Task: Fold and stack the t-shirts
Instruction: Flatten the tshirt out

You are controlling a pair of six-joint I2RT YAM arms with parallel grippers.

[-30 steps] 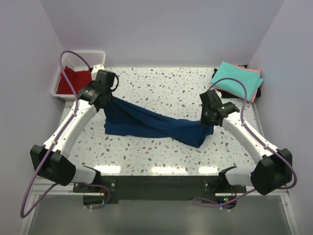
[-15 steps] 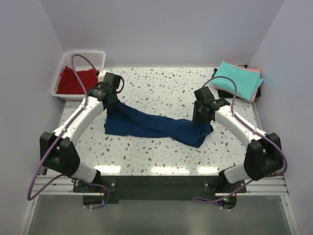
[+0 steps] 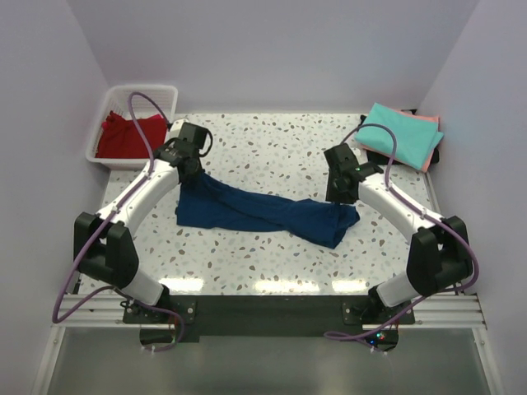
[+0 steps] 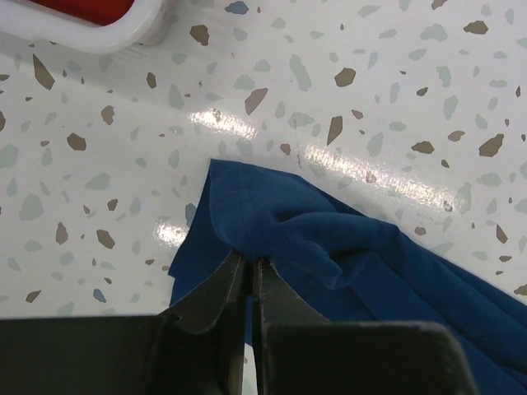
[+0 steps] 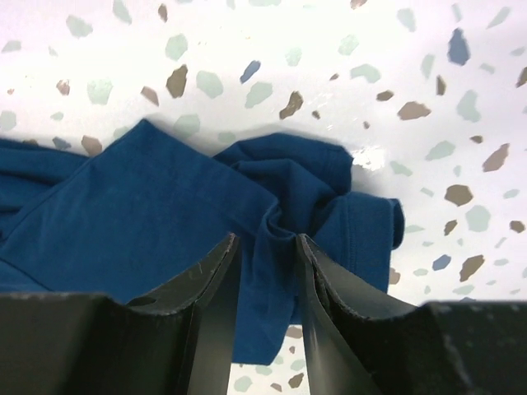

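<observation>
The navy blue t-shirt (image 3: pixel 263 212) lies bunched in a long band across the table, and its print is hidden. My left gripper (image 3: pixel 191 169) is shut on its left end, with cloth pinched at the tips in the left wrist view (image 4: pixel 249 262) and the shirt (image 4: pixel 354 255) spreading right. My right gripper (image 3: pixel 342 196) is at the right end. In the right wrist view it (image 5: pixel 265 239) has its jaws slightly apart, with a bunched fold of the shirt (image 5: pixel 165 214) filling the gap. A teal t-shirt (image 3: pixel 399 136) lies folded on a salmon-pink one (image 3: pixel 430 122) at the far right. The red t-shirt (image 3: pixel 123 136) is in a basket.
A white basket (image 3: pixel 152 89) stands at the far left corner; its rim also shows in the left wrist view (image 4: pixel 90 31). The folded stack sits at the far right table edge. Lilac walls close in three sides. Both arms' cables loop above the wrists.
Both grippers have moved inward and lowered. The navy shirt still rests on the table.
</observation>
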